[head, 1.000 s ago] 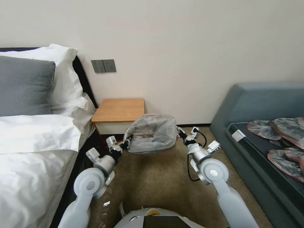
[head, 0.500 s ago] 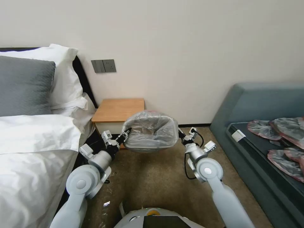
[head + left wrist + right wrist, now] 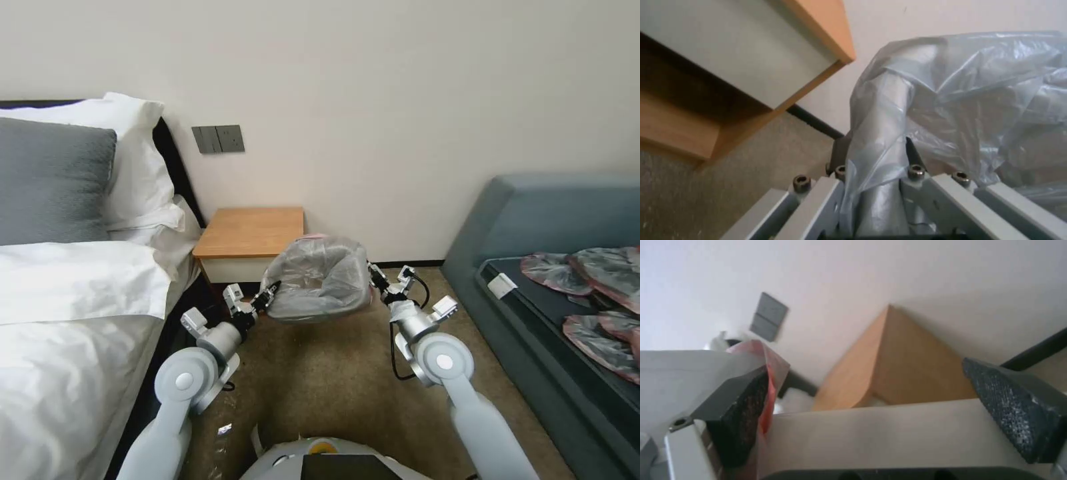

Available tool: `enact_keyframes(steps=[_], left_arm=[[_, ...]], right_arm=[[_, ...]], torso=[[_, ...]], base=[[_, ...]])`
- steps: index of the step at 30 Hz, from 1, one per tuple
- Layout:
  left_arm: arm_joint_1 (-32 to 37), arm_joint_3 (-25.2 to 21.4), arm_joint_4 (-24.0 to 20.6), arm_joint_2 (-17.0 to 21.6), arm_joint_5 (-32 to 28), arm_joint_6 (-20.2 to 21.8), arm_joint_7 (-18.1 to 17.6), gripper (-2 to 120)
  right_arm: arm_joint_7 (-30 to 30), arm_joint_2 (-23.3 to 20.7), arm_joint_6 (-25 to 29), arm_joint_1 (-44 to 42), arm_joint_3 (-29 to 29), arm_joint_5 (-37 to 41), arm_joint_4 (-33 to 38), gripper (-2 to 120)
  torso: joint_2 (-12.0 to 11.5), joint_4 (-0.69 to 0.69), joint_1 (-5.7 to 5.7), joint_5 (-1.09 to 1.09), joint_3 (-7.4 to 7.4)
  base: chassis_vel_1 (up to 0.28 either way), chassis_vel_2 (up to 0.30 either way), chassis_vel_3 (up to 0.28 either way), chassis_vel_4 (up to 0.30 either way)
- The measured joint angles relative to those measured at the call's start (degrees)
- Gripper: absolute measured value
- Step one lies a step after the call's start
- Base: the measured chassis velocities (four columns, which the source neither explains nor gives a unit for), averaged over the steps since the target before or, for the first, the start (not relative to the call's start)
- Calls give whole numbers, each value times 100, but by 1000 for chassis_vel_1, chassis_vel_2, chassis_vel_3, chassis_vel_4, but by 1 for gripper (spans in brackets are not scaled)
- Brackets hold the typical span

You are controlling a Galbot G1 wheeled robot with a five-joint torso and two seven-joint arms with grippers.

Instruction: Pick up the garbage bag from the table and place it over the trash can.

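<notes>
Head view: garbage bag drapes the trash can; left gripper pinches it, right gripper gapes.

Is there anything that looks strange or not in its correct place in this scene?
Yes. Several loose plastic bags lie spread on the sofa, an odd place for them. The garbage bag looks normal.

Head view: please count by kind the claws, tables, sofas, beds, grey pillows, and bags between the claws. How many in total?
Claws: 2 (left claw, right claw)
Table: 1
Sofa: 1
Bed: 1
Grey pillow: 1
Bag: 1
Total: 7
</notes>
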Motion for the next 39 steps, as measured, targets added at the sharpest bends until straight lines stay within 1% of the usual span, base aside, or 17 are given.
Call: enact_keyframes(steps=[1, 4, 6, 16, 25, 34, 39], left_arm=[[0, 0, 0, 0, 0, 0, 0, 5], [3, -8, 114, 12, -39, 24, 33, 5], [3, -13, 133, 18, -58, 24, 34, 5], [-15, -65, 129, 21, -338, 0, -62, 5], [-22, -105, 238, 9, -729, -53, -221, 5], [23, -103, 288, 17, -672, -53, -228, 3], [32, -104, 290, 22, -608, -60, -228, 3]], right_arm=[[0, 0, 0, 0, 0, 0, 0, 100], [28, 49, 0, 6, 59, 445, 64, 100], [19, 53, 1, 7, 66, 482, 65, 100], [-7, -9, -23, -90, 132, 283, 41, 100], [-2, -47, -15, -147, 193, 419, 230, 100], [77, -49, -2, -234, 338, 687, 527, 100], [88, -59, -1, -312, 396, 710, 627, 100]], torso=[[0, 0, 0, 0, 0], [0, 0, 0, 0, 0], [0, 0, 0, -1, 0], [0, 0, 0, 0, 0], [0, 0, 0, 0, 0], [0, 0, 0, 0, 0], [0, 0, 0, 0, 0]], base=[[0, 0, 0, 0], [0, 0, 0, 0], [0, 0, 0, 0], [0, 0, 0, 0], [0, 0, 0, 0], [0, 0, 0, 0], [0, 0, 0, 0]])
